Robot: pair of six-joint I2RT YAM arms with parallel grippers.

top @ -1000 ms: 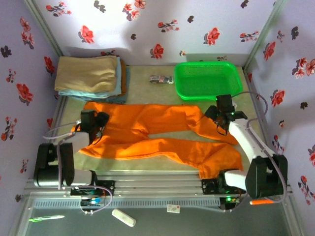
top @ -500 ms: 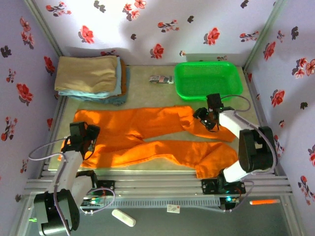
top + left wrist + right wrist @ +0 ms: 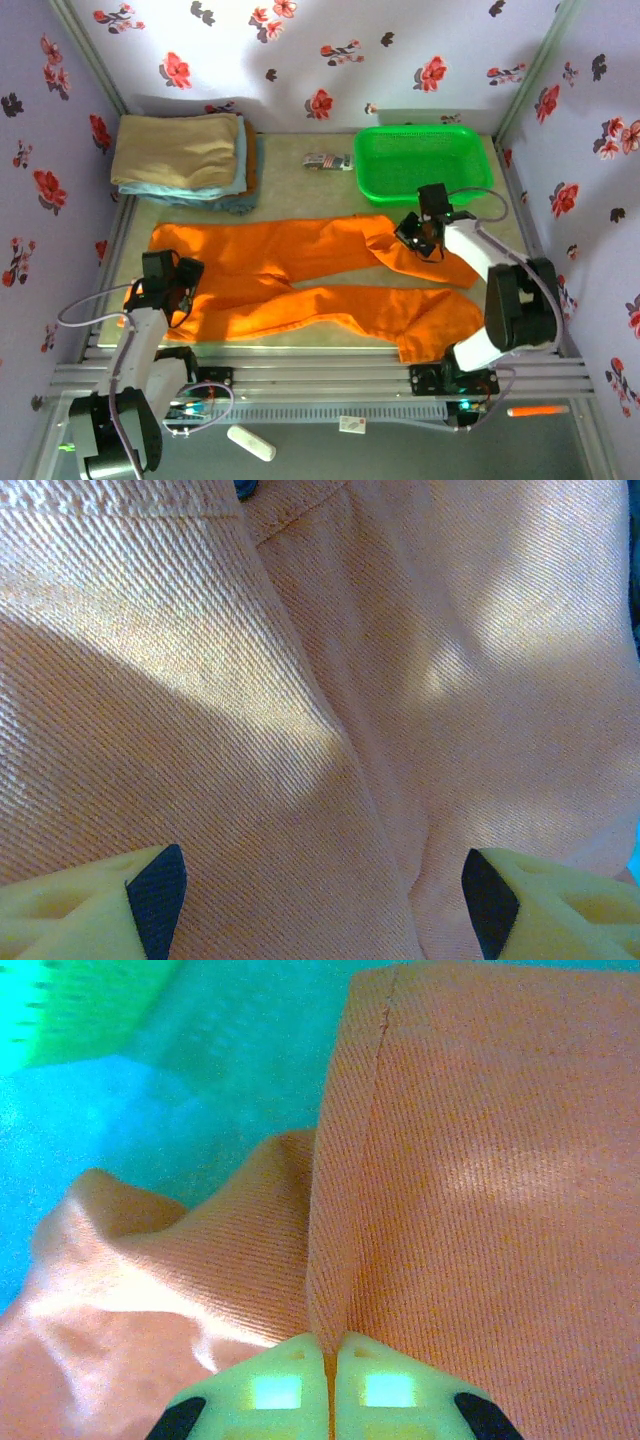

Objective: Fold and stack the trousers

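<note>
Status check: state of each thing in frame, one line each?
trousers: unfolded, spread flat, far leg bunched.
left gripper: jaws open above the waist end.
right gripper: jaws shut on a far-leg fold.
tan cloth: folded, on top of light blue cloth.
green basket: upright.

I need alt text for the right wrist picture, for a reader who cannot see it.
The right pincer, at the bottom edge, is shut on a raised fold of the orange trousers. Bare table shows at upper left, with a corner of the green basket beyond it.
</note>
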